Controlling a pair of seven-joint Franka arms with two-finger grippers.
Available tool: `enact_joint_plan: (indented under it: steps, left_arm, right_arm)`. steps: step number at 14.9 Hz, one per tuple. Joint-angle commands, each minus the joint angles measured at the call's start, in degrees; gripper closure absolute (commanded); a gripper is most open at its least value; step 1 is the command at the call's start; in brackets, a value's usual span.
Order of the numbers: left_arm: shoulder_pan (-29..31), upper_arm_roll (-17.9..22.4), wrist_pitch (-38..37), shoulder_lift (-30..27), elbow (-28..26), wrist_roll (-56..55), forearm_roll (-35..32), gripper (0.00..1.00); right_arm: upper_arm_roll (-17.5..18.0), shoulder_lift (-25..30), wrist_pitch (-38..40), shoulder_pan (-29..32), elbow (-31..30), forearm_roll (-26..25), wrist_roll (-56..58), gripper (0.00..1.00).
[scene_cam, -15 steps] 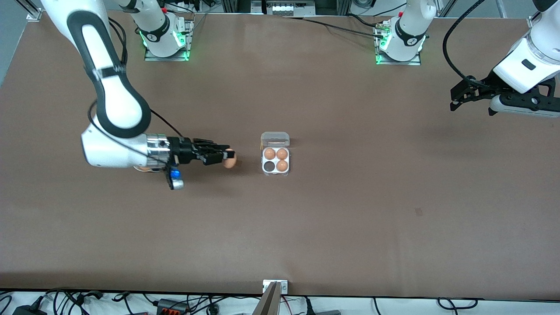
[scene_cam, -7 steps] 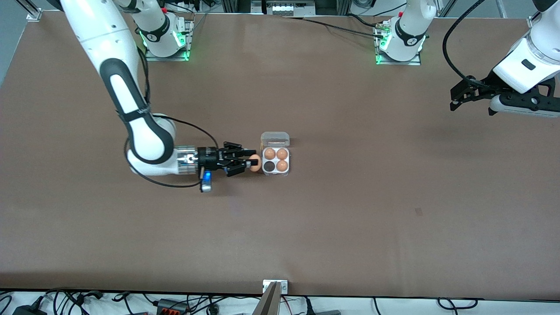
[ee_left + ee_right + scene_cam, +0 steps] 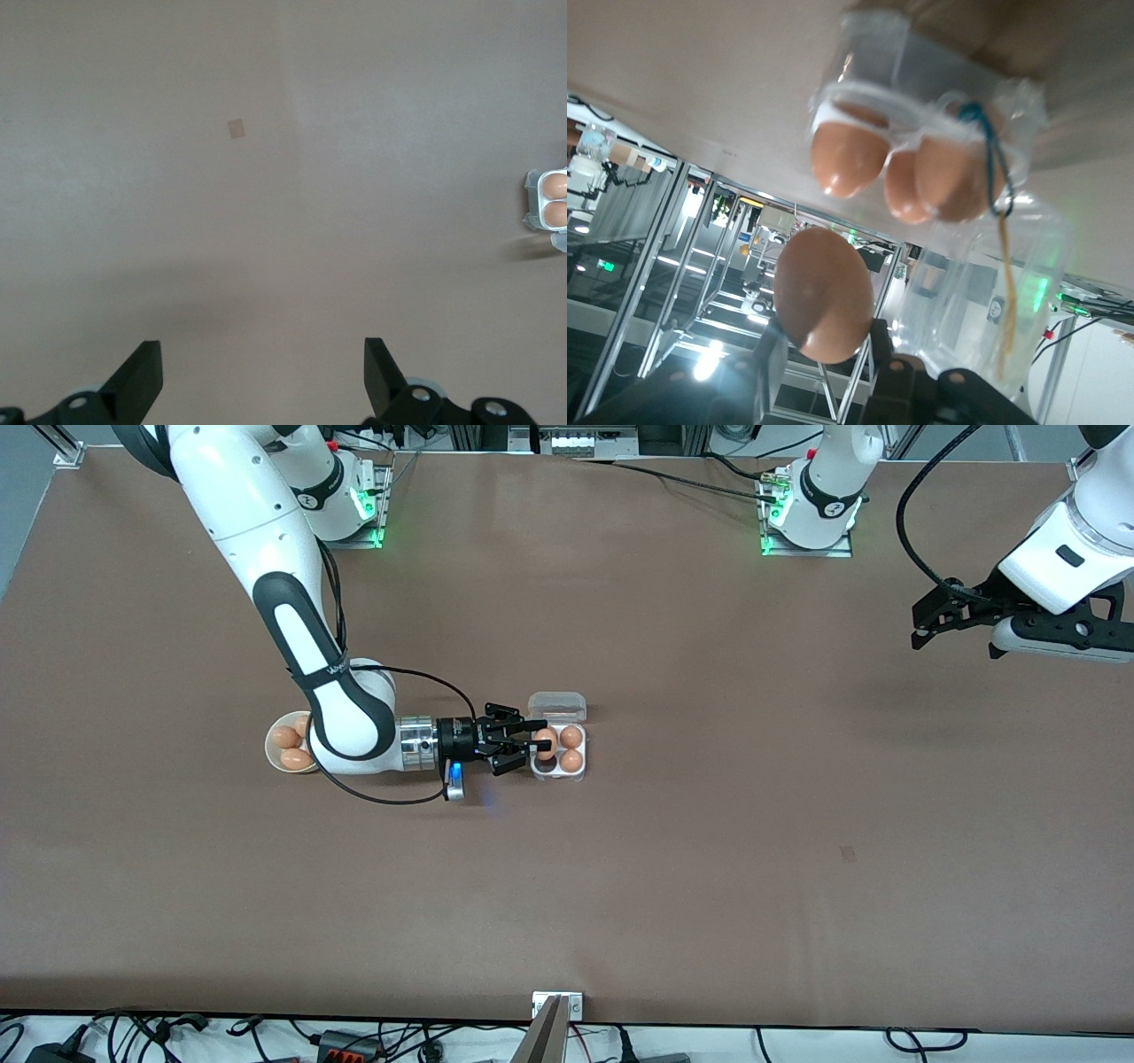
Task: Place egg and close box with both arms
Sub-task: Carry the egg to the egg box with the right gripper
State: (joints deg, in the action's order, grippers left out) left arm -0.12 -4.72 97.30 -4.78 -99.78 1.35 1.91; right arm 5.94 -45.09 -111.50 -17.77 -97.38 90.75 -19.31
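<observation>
The box (image 3: 559,777), a small white four-cell carton with its clear lid (image 3: 557,706) swung open, sits mid-table. Brown eggs (image 3: 571,748) fill its cells toward the left arm's end. My right gripper (image 3: 542,746) is shut on a brown egg (image 3: 547,742) and hangs over the carton's cells at the right arm's end. In the right wrist view the held egg (image 3: 824,292) sits between the fingers, with the box (image 3: 826,113) and three eggs (image 3: 899,173) close ahead. My left gripper (image 3: 921,627) waits open above bare table at its own end, fingers (image 3: 142,376) wide apart.
A round white bowl (image 3: 271,746) with a few brown eggs stands beside the right arm's elbow, toward the right arm's end. The box's edge (image 3: 534,199) shows at the rim of the left wrist view. A small mark (image 3: 848,855) lies on the brown tabletop.
The right arm has carried the egg from near the bowl across to the box, and the bowl now shows. The left arm has not moved.
</observation>
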Motion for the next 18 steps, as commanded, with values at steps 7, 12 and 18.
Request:
enact_joint_plan:
  steps: [7,12,18]
  left_arm:
    - [0.38,-0.29,-2.11,0.74,1.87,0.93,-0.42,0.00]
    - [0.38,-0.29,-2.11,0.74,1.87,0.93,-0.50,0.00]
    - [0.38,-0.29,-2.11,0.74,1.87,0.85,-0.50,0.00]
  right_arm:
    - [-0.32,-2.89,-2.15,-1.31,-0.45,3.02,2.79,0.87]
    - [-0.32,-3.25,-3.73,-1.57,-0.36,2.94,3.05,0.79]
    - [-0.23,-3.69,-4.61,-2.36,-0.10,3.11,3.22,0.77]
